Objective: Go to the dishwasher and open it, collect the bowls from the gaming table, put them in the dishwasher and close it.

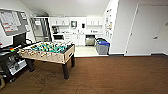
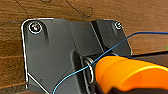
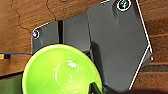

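The stainless steel dishwasher (image 1: 90, 40) stands shut under the white kitchen counter at the far end of the room, well ahead of me. A bright green bowl (image 3: 61, 71) hangs over the brown wooden floor, its open side facing the right wrist camera; my right gripper (image 3: 93, 88) is shut on its rim, one dark finger (image 3: 93, 87) lying over the edge. An orange bowl (image 2: 127, 72) shows large and from the side in the left wrist view, with my left gripper (image 2: 117, 90) shut on it. The gaming table is in view.
A table-football table (image 1: 62, 57) with green field and rods stands left of my path. Grey bins with blue lids (image 1: 103, 46) sit by the right wall before the kitchen. A dark desk (image 1: 10, 53) and noticeboard are at far left. Open wooden floor (image 1: 112, 75) lies ahead.
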### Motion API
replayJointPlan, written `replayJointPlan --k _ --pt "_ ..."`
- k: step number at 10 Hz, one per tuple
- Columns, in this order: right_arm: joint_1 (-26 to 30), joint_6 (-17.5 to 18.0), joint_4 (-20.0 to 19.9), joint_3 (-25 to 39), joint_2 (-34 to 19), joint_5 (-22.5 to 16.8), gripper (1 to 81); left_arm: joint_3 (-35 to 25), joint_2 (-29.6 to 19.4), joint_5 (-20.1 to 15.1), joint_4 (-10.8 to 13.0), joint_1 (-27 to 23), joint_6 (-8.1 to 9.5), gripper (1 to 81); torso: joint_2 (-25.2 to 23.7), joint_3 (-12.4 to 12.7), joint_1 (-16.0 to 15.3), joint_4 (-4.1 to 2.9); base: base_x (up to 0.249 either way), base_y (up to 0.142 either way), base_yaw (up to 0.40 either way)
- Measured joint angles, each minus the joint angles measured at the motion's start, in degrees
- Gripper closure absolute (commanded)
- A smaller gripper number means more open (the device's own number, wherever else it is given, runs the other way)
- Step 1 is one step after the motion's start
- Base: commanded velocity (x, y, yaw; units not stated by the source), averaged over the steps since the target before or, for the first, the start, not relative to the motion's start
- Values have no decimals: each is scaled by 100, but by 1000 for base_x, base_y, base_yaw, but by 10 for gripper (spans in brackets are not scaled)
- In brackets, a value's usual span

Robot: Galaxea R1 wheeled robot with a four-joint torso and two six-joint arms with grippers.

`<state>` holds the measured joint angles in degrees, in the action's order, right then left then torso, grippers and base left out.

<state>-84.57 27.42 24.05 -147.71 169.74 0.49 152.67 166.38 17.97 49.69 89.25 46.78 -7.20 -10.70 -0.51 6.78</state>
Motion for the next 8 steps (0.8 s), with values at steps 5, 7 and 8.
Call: replayJointPlan --k 5,7,8 --pt "-18 0 0 2 5 -5 811 -2 13 2 2 2 0 811 0 0 0 0 84 -76 0" --pt "-5 0 0 0 -15 -7 811 -2 13 2 0 -5 0 811 0 -2 -2 0 83 0 0" --pt "-7 0 0 0 -15 -5 811 -6 9 2 2 5 -2 811 0 0 0 0 83 0 0"
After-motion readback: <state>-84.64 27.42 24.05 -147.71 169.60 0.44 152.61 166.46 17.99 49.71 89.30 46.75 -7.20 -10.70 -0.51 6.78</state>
